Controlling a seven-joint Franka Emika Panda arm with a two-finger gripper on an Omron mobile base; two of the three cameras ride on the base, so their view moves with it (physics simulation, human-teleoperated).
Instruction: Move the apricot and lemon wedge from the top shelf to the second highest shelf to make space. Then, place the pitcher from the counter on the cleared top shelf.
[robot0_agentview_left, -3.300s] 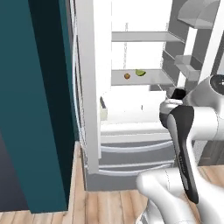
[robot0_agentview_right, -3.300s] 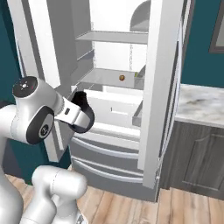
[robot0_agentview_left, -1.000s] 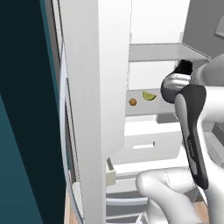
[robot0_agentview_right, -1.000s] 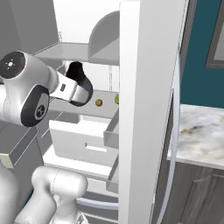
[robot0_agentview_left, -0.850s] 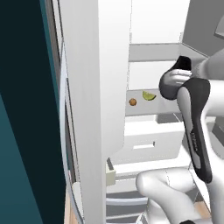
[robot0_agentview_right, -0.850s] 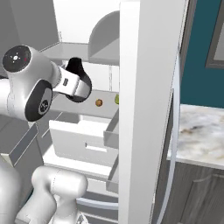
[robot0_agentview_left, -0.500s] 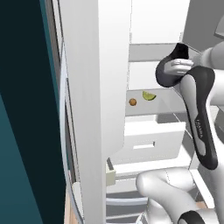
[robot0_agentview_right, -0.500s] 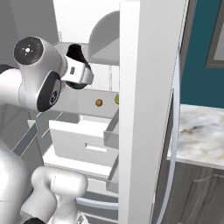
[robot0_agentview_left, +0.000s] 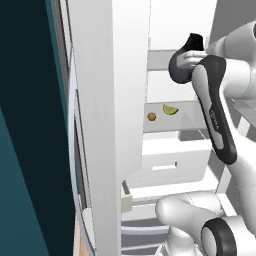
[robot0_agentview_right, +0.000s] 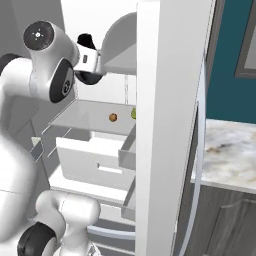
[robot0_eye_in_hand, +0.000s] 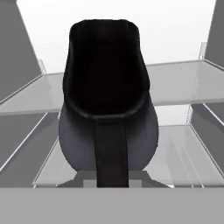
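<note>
Left base view: white fridge door (robot0_agentview_left: 107, 100) stands edge-on in front and blocks much of the interior; dark teal wall panel (robot0_agentview_left: 30, 125) at far left. Apricot (robot0_agentview_left: 151, 116) and lemon wedge (robot0_agentview_left: 170, 109) lie near each other, apart, on a glass shelf (robot0_agentview_left: 187, 117) w/ a white drawer (robot0_agentview_left: 167, 162) below it. Pitcher (robot0_agentview_left: 192, 42) shows as a dark shape high up by the arm's wrist, level w/ the shelf above; end effector itself visible against the pitcher. Right base view: open door (robot0_agentview_right: 167, 125) in front cuts off the right part of the shelves; apricot (robot0_agentview_right: 113, 117) clear, lemon wedge (robot0_agentview_right: 133, 114) only a sliver at the door edge. Pitcher (robot0_agentview_right: 86, 41) mostly hidden behind the wrist. Marbled counter (robot0_agentview_right: 227, 155) at right past the door, over dark cabinet fronts (robot0_agentview_right: 225, 220). Hand view: pitcher (robot0_eye_in_hand: 107, 109) close up, handle running down to the bottom edge; fingertips hard to make out against it, end effector clenched on the pitcher. Glass shelves (robot0_eye_in_hand: 183, 83) behind, white back wall; can't tell if the pitcher touches a shelf.
</note>
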